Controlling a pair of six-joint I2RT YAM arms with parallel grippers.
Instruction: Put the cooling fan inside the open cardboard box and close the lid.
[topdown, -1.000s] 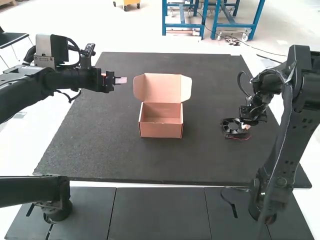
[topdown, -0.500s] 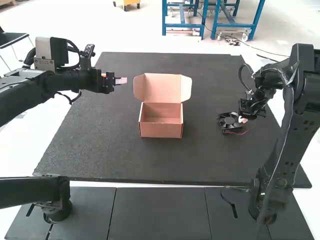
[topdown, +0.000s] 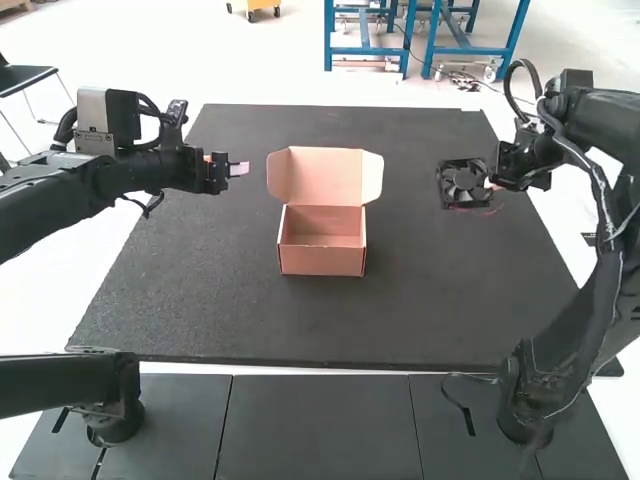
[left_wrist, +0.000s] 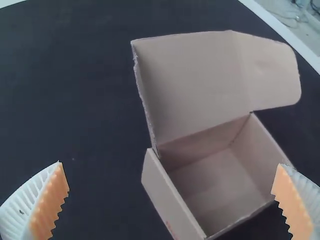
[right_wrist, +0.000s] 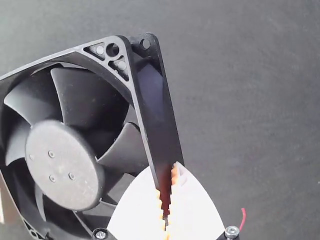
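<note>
High view, holdings listed from largest to smallest.

1. Black mat (topdown: 200, 280). It covers the middle of the frame and carries the box.

2. Cardboard box (topdown: 321, 240). It sits at frame centre with its mouth open and nothing inside. The lid (topdown: 325, 175) stands upright behind the opening. We judge the card thin and light, so it is likely to skid if pushed low. We would close it by pressing on the lid's upper edge so it folds at the rear crease.

3. Left gripper (topdown: 240, 163). It hangs above the mat just left of the lid. In the left wrist view its ribbed fingers (left_wrist: 45, 200) are spread wide and hold nothing.

4. Right gripper (topdown: 492, 180). It sits at the upper right of the frame and is clamped on the fan's frame.

5. Cooling fan (topdown: 463, 185). It is held clear of the mat, standing on edge, well to the right of the box and about level with the lid. In the right wrist view the pads (right_wrist: 145, 210) pinch one side wall of the square housing, clear of the blades. We judge the fan light and rigid with a smooth plastic shell. The blades and hub are the delicate parts, so the housing rim is the place to hold it. A pinch on one wall may let it swing.

6. Red lead (topdown: 484, 210). It is thin and limp and trails below the fan. We judge it could snag on the box rim.
</note>
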